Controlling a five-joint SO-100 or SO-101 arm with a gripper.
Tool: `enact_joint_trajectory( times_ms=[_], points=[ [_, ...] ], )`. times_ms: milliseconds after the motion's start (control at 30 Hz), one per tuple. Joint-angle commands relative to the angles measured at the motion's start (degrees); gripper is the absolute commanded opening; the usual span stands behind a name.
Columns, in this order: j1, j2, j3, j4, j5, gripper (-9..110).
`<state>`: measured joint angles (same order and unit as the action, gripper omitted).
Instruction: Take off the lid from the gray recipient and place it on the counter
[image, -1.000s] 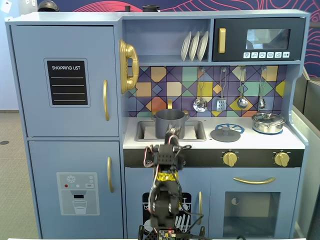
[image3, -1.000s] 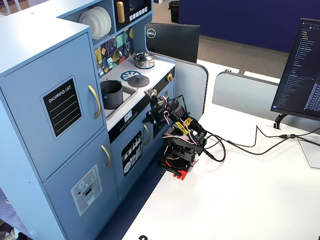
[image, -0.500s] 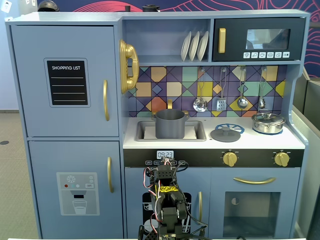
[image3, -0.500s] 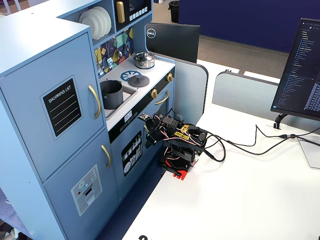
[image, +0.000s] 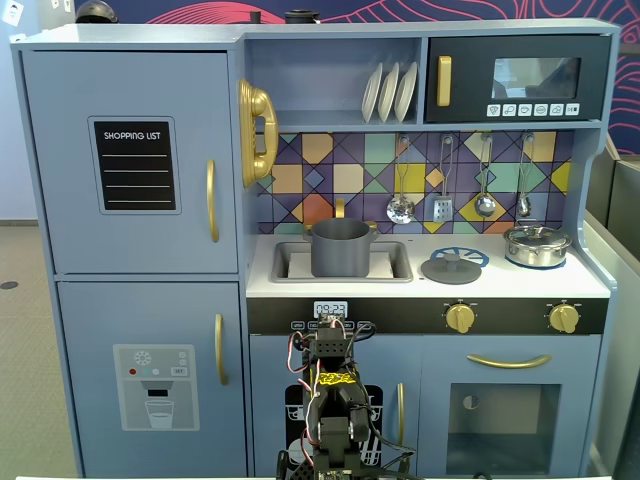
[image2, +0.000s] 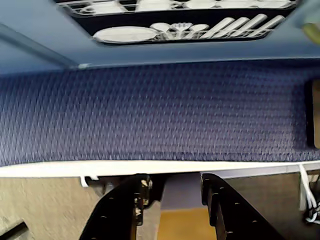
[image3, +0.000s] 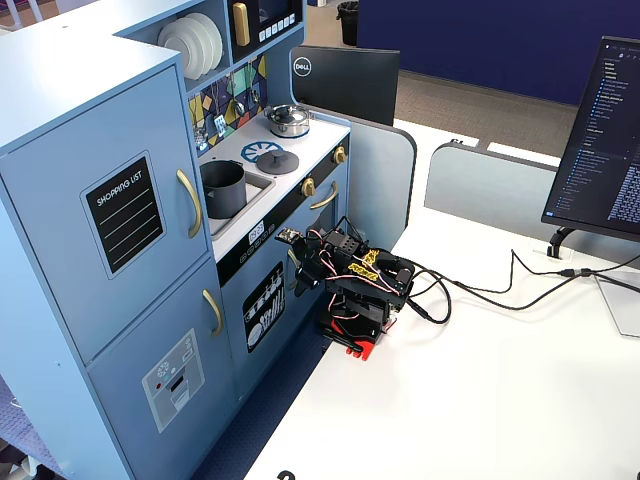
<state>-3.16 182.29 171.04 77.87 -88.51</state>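
Lid (image: 451, 267) and pot sit apart: the dark-gray disc with its small knob lies flat on the pale counter (image: 430, 286), partly covering the printed blue burner circle (image: 467, 254), just to the right of the sink in a fixed view. The gray recipient (image: 340, 247) stands upright and uncovered inside the sink basin (image: 395, 262), its open top showing. In another fixed view the same layout appears from the side, with the lid (image3: 274, 162) about midway along the worktop and the recipient (image3: 223, 188) in the sink in front of it. Further along the counter the shiny steel pot (image: 537, 244) keeps its own lid on.

Below the counter, the arm (image3: 355, 290) is folded low on the white table (image3: 500, 390), in front of the toy kitchen's lower cabinet door. From the wrist view, the gripper (image2: 172, 187) has its two black fingers (image2: 125, 210) spread with a clear gap and nothing between them; it faces the dark blue textured strip (image2: 160, 115) at the foot of the kitchen.
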Motion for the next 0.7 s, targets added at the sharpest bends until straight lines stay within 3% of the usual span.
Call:
enact_joint_trajectory(
  times_ms=[0, 667],
  points=[
    [0.88, -0.18, 0.97, 9.76, 1.93, 5],
    [0.88, -0.18, 0.97, 9.76, 1.93, 6]
  ],
)
